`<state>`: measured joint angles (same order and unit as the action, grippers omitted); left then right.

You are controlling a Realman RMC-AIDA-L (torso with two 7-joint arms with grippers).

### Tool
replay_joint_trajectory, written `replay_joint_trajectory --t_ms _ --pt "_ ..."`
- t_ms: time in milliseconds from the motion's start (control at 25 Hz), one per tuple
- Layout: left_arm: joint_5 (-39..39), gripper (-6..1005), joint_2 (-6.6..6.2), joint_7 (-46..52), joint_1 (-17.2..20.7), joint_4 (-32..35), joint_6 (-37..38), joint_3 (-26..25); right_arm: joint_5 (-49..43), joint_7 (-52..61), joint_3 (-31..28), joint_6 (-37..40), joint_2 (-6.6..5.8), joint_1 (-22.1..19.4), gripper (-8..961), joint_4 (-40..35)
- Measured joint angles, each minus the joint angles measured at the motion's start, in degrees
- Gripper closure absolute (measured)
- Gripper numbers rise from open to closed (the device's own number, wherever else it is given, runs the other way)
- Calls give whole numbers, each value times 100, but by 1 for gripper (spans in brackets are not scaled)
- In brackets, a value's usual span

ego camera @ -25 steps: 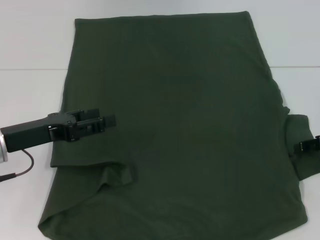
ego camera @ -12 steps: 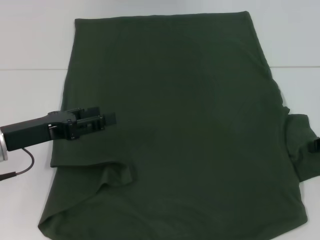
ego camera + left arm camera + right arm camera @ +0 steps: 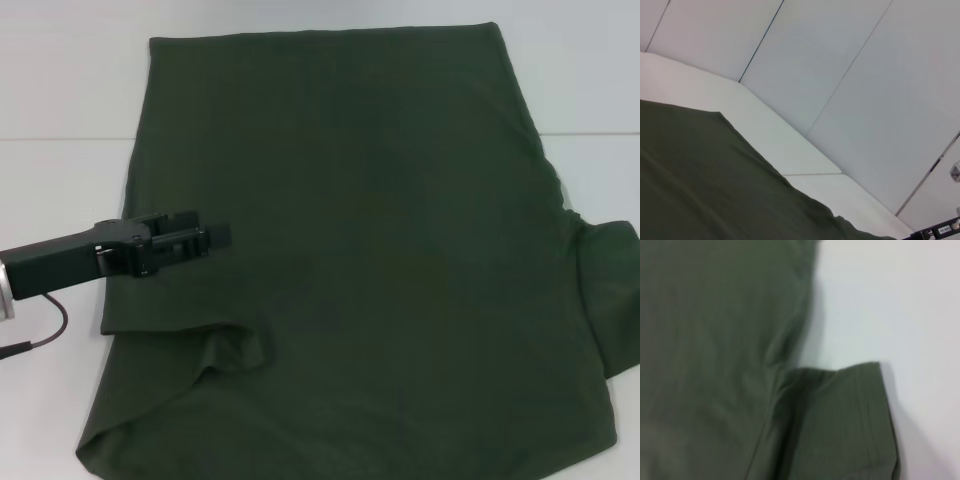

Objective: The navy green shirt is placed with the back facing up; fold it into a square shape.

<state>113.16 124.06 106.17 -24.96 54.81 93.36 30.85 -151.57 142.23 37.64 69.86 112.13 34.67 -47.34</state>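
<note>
- Dark olive-green cotton shirt (image 3: 350, 250) spread plain side up across white table (image 3: 60, 190), left sleeve folded inward.
- Left gripper (image 3: 215, 236) over shirt's left edge; fingers open.
- Right gripper out of view; right sleeve (image 3: 840, 425) lifted.

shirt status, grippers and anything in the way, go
Left gripper over shirt's left edge. Right gripper out of view. Navy green shirt flat on table, left sleeve folded in, right sleeve lifted. Nothing in the way.

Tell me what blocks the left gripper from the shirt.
Nothing visible. The left gripper is over the shirt's left edge, with only cloth beneath it. The right gripper is out of view.
</note>
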Motion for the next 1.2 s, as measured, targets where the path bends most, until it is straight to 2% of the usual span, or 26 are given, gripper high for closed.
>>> replay_joint_trajectory --t_ms 520,880,1040,1200 --pt "-173 247 -5 1 89 7 151 -281 -331 423 -86 -308 -192 89 935 -26" --pt "-331 247 -5 43 97 4 218 -361 -339 443 -202 -286 -249 202 935 -30" --pt "-386 247 -5 120 91 17 218 -360 -337 451 -230 60 -277 304 935 -156" --pt "-402 247 -4 153 86 22 192 -360 -327 494 -250 880 -248 370 935 -612"
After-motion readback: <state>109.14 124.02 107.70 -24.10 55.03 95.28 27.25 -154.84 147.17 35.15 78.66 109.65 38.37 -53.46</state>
